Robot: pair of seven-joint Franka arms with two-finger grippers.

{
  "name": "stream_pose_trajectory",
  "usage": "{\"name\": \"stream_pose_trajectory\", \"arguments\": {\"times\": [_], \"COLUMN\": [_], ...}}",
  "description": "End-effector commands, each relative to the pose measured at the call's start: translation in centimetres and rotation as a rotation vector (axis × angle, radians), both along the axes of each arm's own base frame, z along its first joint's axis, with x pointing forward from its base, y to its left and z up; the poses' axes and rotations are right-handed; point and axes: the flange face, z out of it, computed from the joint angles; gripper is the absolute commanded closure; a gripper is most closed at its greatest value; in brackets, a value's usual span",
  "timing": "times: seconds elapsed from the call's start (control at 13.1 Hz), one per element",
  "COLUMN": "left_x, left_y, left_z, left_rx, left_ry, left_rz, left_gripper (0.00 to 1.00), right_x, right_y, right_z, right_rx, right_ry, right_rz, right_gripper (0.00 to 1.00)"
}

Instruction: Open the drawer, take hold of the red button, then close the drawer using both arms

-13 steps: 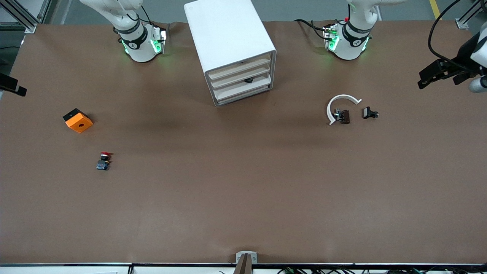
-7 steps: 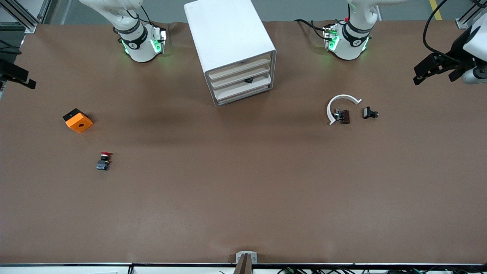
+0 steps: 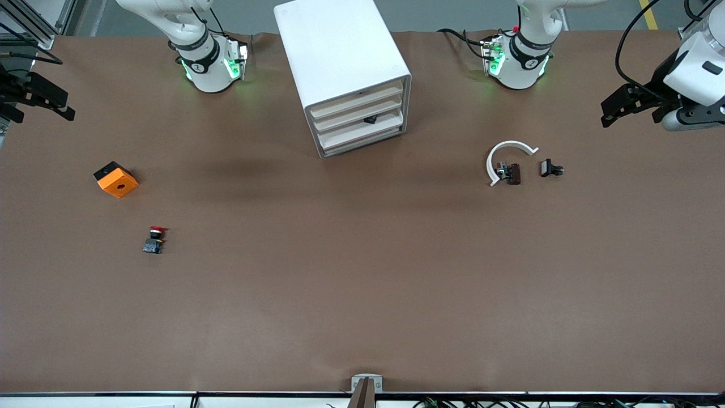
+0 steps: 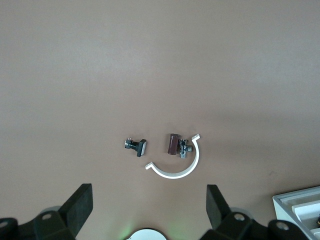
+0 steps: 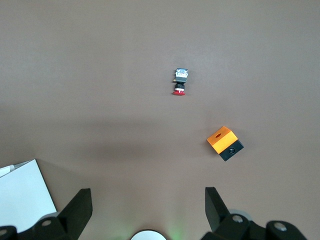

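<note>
The cabinet (image 3: 342, 73) was cut off at the front view's top edge, and only one corner (image 4: 300, 210) showed in the left wrist view. The small dark item (image 3: 371, 119) in the drawer (image 3: 358, 118) was too small to identify. Both wrist views cropped their pincers' bases.

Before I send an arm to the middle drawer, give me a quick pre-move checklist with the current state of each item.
1. Left pincer open and empty, up over the table's left-arm end: ok.
2. Right pincer open and empty, over the right-arm end: ok.
3. Shallow cream-fronted middle drawer of the boxy white cabinet shut, not yet pulled: ok.
4. Table in front of the drawer free: ok.
5. Small red-capped push-button lying in the open, nearer the camera than the orange square block: ok.
</note>
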Motion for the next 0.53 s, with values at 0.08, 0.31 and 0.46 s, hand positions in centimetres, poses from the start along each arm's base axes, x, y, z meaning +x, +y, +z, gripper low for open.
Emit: {"name": "stream_pose_trajectory", "arguments": {"times": [0.08, 0.31, 0.46], "left_x": [0.2, 0.4, 0.7], "left_y": [-0.2, 0.4, 0.4], "left_z": [1.1, 1.8, 1.8], "left_rx": [-0.029, -0.029, -0.029], "left_ry": [-0.029, -0.042, -0.042], "left_rz": [-0.01, 0.016, 0.017], "left_gripper": [0.0, 0.0, 0.0], "right_x": [-0.7, -0.7, -0.8], "right_y": [-0.3, -1.2, -2.2], "right_z": [0.1, 0.2, 0.1], "right_rx": [-0.01, -0.007, 0.005], "right_ry": [-0.017, -0.021, -0.024], "right_rz": [0.008, -0.027, -0.08], "right_gripper": [0.0, 0.0, 0.0]}}
